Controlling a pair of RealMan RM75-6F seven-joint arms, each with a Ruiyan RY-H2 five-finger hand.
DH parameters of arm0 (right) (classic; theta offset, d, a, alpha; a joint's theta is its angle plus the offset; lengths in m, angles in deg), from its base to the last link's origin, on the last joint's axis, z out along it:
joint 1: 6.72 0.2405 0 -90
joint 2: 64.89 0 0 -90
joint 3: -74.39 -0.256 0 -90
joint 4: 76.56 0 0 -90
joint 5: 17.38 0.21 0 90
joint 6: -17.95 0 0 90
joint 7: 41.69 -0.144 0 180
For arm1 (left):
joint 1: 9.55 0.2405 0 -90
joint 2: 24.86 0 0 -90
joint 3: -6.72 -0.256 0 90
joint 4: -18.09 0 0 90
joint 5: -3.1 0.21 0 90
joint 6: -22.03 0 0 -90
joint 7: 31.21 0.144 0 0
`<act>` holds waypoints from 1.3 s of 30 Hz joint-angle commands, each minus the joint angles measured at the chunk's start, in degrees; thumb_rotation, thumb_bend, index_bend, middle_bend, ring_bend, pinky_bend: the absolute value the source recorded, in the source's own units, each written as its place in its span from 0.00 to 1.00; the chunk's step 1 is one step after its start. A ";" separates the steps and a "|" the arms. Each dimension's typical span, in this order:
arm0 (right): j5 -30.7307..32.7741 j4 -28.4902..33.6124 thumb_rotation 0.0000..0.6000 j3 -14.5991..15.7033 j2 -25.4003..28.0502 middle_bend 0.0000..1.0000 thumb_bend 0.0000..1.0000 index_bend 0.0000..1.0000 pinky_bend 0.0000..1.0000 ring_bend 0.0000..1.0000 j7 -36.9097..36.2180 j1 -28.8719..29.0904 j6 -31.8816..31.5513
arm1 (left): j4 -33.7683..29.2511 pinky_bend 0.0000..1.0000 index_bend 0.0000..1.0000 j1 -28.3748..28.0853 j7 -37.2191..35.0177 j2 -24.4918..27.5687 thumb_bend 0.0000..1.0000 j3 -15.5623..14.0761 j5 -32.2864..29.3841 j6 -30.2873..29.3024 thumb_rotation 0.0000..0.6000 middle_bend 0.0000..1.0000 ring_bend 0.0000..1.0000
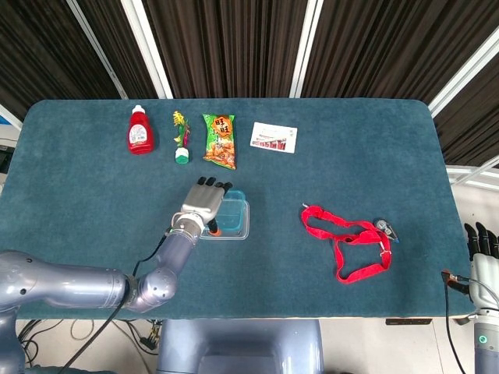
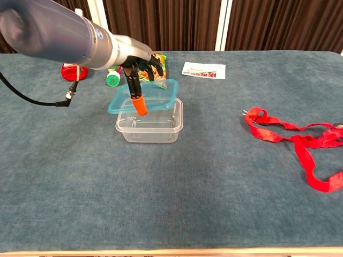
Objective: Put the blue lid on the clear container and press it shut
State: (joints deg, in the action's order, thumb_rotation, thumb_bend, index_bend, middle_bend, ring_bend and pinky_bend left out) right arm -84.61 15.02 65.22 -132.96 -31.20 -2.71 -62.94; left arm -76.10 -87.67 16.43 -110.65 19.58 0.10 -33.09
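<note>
The clear container (image 2: 150,125) (image 1: 238,230) stands in the middle of the table. My left hand (image 2: 138,67) (image 1: 204,204) holds the blue lid (image 2: 153,96) (image 1: 232,207) just above the container, tilted, with its far edge higher. An orange-tipped thumb (image 2: 138,104) lies under the lid's near edge. In the head view the hand covers the container's left part. My right hand (image 1: 483,248) hangs off the table's right edge, its fingers plainly showing at the frame's edge.
Along the far side lie a red ketchup bottle (image 1: 140,130), a green-capped item (image 1: 182,139), a snack bag (image 1: 220,140) and a white card (image 1: 274,137). A red strap (image 1: 348,240) sprawls on the right half of the table.
</note>
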 commanded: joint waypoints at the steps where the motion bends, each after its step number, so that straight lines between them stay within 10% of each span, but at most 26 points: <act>1: 0.02 -0.05 1.00 -0.01 -0.06 0.00 0.28 0.03 0.00 0.00 0.10 0.01 -0.04 | 1.06 0.00 0.12 -0.79 0.83 -1.40 0.11 -0.14 -0.43 -0.79 1.00 0.31 0.00; 39: 0.75 -0.25 1.00 -1.03 -0.67 0.00 0.28 0.03 0.00 0.00 -0.32 -0.39 -1.34 | 1.02 0.00 0.15 2.94 -2.23 -5.66 0.11 0.50 6.98 -3.81 1.00 0.31 0.00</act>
State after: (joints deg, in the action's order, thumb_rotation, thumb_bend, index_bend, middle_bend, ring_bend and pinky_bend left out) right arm -83.86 14.77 64.18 -133.63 -31.51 -3.11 -64.28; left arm -75.04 -84.78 14.21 -116.34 20.05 7.04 -36.85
